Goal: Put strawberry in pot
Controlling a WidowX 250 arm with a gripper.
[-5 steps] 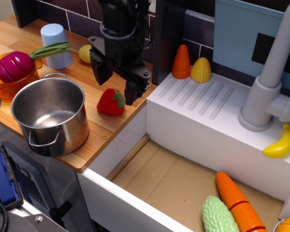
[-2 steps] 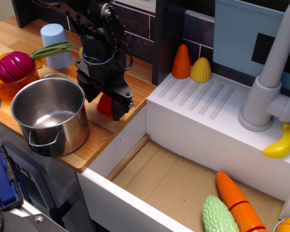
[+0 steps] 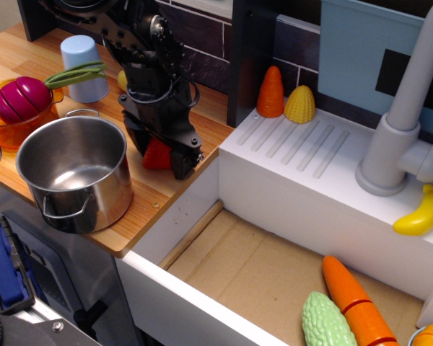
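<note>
The red strawberry (image 3: 156, 154) lies on the wooden counter (image 3: 151, 198), just right of the steel pot (image 3: 94, 194). It is mostly covered by the arm; only a red patch shows. My black gripper (image 3: 161, 153) is down at the counter with one finger on each side of the strawberry. The jaws stand open around it, and I cannot tell if they touch it. The pot stands upright and empty at the counter's front edge.
An orange bowl (image 3: 0, 126) holding a magenta radish (image 3: 22, 97) and a pale blue cup (image 3: 84, 65) stand behind the pot. An orange cone (image 3: 270, 92) and corn (image 3: 300, 104) sit on the white drainboard. The sink holds a carrot (image 3: 353, 303) and a green gourd (image 3: 328, 324).
The gripper has come forward and down from above the strawberry and now straddles it at counter level. The strawberry and pot have not moved.
</note>
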